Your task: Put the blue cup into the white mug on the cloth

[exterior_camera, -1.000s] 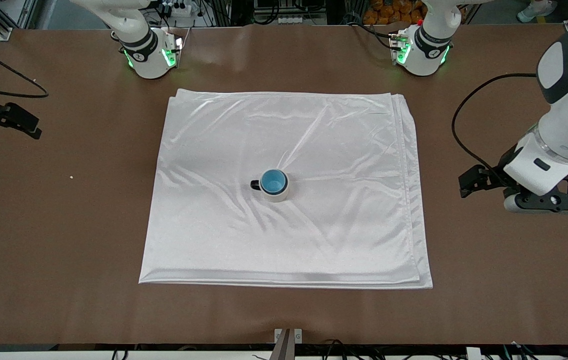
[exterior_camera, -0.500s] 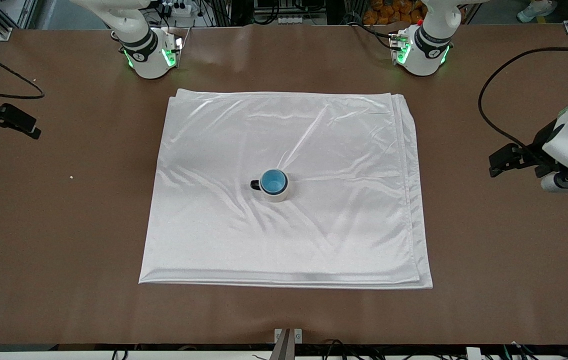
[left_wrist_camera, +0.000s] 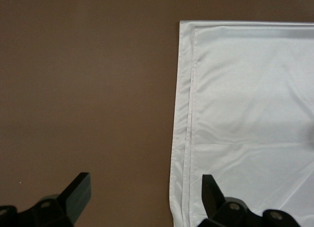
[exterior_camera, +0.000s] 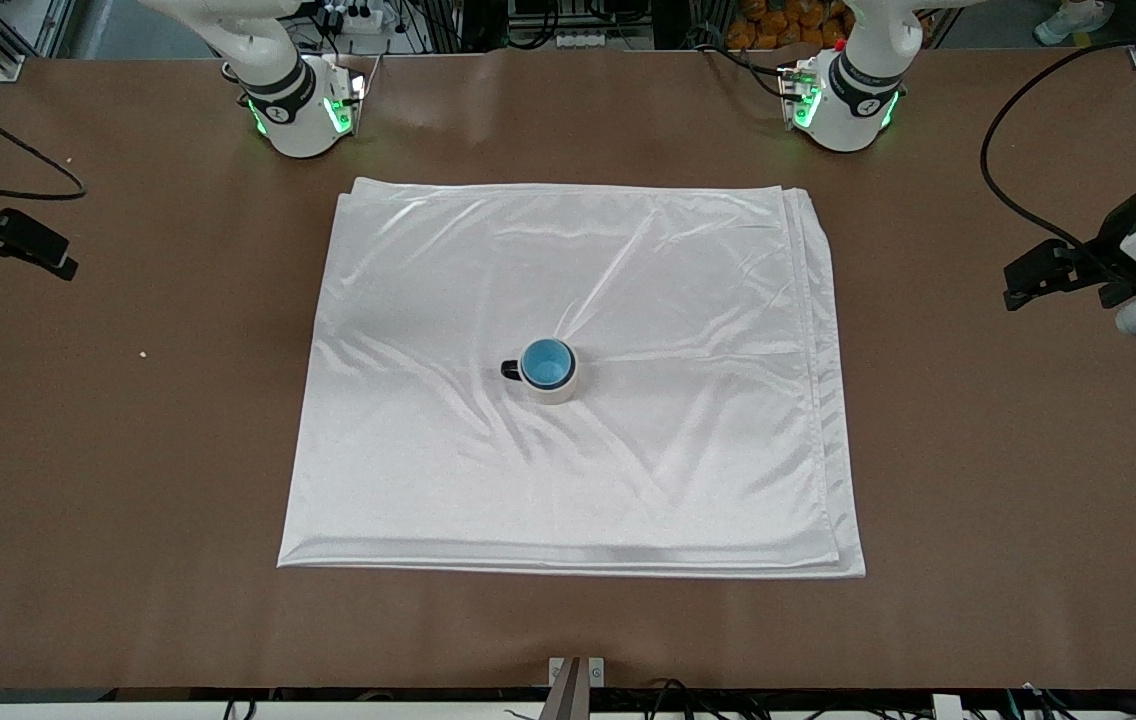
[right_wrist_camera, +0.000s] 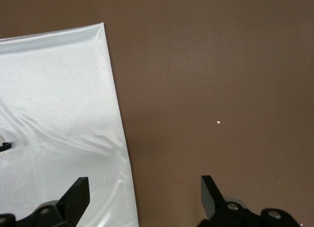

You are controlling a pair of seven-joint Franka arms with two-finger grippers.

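Front view showed the blue cup (exterior_camera: 547, 361) already nested in the white mug (exterior_camera: 554, 385) mid-cloth (exterior_camera: 628, 300). Both pincers, left (left_wrist_camera: 142, 190) and right (right_wrist_camera: 142, 190), stood released over the desk (exterior_camera: 128, 420) edges; keeping clear seemed wise.

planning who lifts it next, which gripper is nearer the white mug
Right, probably. The right gripper is over the cloth edge that the white mug stands closer to; the left gripper is just off the cloth's other edge.
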